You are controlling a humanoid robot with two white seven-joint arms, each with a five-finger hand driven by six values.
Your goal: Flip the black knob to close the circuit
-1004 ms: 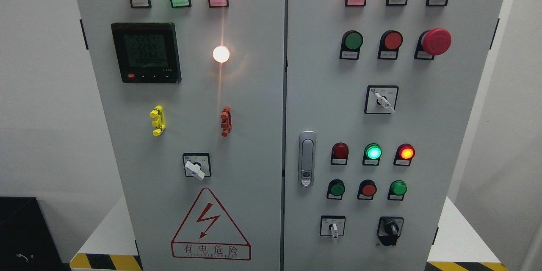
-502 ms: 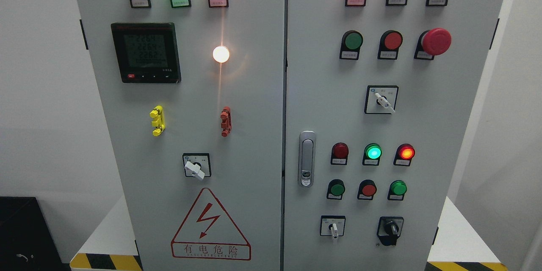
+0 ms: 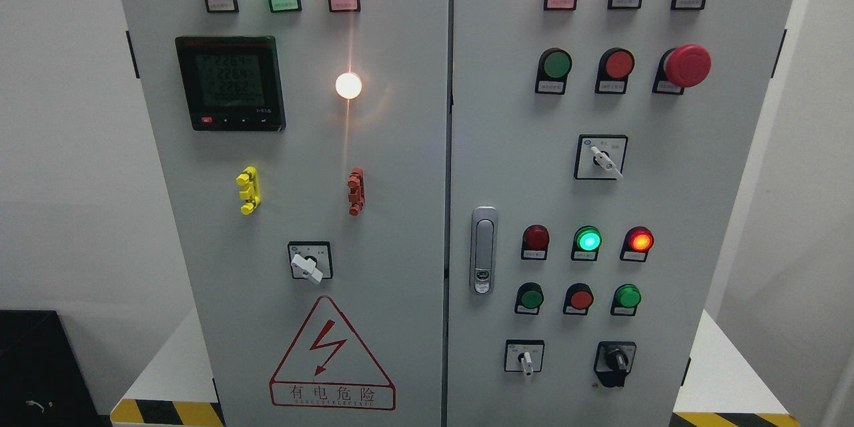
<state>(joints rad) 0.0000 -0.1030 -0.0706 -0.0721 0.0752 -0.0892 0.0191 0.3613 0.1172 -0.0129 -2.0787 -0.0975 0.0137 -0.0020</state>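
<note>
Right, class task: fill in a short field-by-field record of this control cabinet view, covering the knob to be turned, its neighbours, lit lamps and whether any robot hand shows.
target: black knob, lower right of the right door, handle roughly upright
left neighbour: white selector switch, same row
above it: bottom-row green button
lit lamps nearby: green lamp and red lamp
door handle: silver latch at the right door's left edge
left door: digital meter, warning triangle
robot hands: none in view
task state: knob not yet touched

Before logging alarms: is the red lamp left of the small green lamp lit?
Off: the red lamp is dark, unlike the glowing green lamp.
</note>
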